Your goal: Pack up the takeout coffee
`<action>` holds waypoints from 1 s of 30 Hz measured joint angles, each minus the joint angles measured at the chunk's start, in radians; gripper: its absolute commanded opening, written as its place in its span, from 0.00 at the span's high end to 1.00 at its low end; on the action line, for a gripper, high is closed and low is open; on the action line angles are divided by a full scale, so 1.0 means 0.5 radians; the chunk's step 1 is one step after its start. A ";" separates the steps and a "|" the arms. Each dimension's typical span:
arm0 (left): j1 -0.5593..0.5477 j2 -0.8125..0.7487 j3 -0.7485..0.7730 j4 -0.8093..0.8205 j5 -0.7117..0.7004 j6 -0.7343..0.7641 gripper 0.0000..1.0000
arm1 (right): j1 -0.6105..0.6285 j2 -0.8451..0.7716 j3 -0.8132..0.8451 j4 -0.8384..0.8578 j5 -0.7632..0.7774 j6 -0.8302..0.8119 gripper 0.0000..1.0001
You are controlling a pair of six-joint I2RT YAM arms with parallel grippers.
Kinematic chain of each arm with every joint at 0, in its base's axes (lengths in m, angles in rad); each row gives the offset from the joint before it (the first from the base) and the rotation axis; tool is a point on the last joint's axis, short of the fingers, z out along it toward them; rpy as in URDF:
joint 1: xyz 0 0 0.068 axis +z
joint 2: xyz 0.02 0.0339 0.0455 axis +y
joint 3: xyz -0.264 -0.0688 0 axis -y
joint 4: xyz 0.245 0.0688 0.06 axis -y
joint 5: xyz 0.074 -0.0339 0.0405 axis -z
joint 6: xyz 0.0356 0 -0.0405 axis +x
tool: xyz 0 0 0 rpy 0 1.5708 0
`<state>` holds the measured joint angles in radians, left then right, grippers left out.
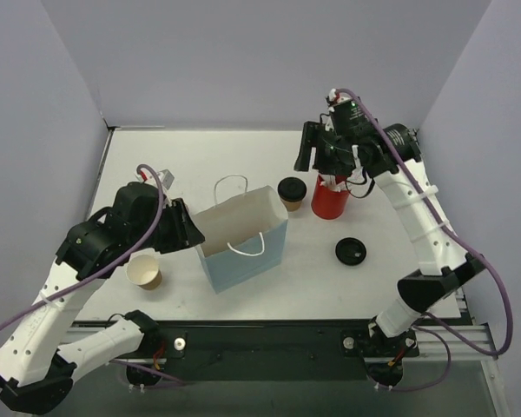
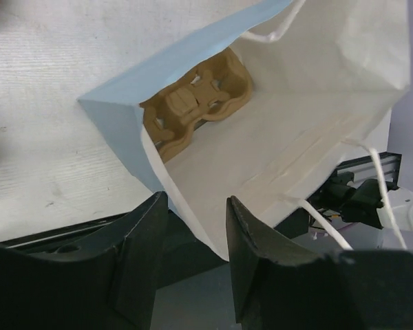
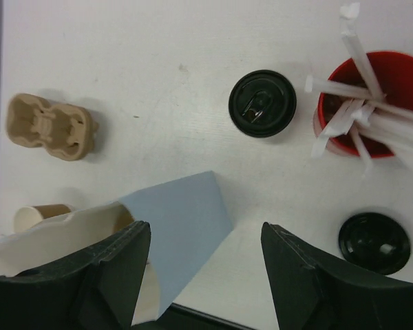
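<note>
The takeout coffee, a small tan cup with a black lid, stands on the table just right of the blue paper bag. The bag stands upright with its mouth open. My left gripper is at the bag's left rim, jaws open, and the rim's white edge runs through the gap. A tan cup carrier lies at the bottom of the bag. My right gripper hangs open and empty high above the back of the table, over the coffee and the bag's right side.
A red cup of white straws stands right of the coffee. A loose black lid lies nearer the front. A lidless tan cup sits left of the bag under my left arm. Another carrier lies on the table at the left.
</note>
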<state>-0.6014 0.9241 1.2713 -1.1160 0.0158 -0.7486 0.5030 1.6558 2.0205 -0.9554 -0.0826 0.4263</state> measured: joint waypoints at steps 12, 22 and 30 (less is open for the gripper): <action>0.000 0.326 0.533 -0.111 -0.182 0.277 0.47 | 0.598 -0.698 -0.713 -0.045 0.282 1.357 0.38; 0.002 0.352 0.594 -0.115 -0.301 0.475 0.46 | 0.775 -0.520 -0.811 -0.034 0.523 2.048 0.44; 0.002 0.354 0.686 -0.145 -0.414 0.623 0.45 | 0.835 -0.321 -0.762 -0.029 0.563 2.036 1.00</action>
<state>-0.6003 1.1011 1.6142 -1.1885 -0.1913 -0.4374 0.9207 1.4952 1.6394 -0.9699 0.1989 1.4441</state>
